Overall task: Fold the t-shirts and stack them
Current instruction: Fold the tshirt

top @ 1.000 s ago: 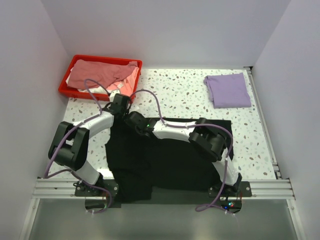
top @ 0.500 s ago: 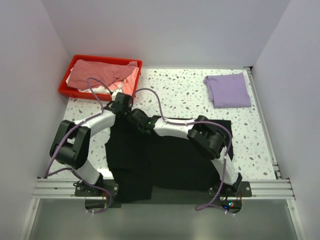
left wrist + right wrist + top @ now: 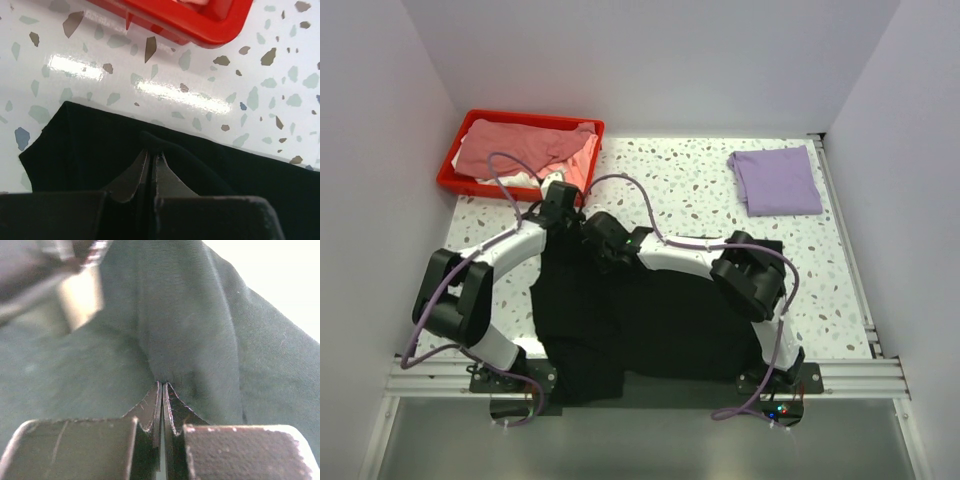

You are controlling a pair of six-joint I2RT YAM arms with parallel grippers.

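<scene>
A: Left tool (image 3: 151, 155): how do its jaws stand?

B: Pressed together, with a ridge of the black t-shirt (image 3: 650, 320) nipped between the tips. The right tool (image 3: 162, 385), just beside it, is likewise clamped on a pinch of the same cloth.

A: And around them?

B: The speckled desk (image 3: 690, 190) lies under both. The black t-shirt spreads from the tools back toward the arm bases. The red bin (image 3: 455, 180) sits just beyond the left tool, a pink t-shirt (image 3: 510, 148) heaped in it. The folded purple t-shirt (image 3: 777, 180) lies well off to the right tool's right.
</scene>
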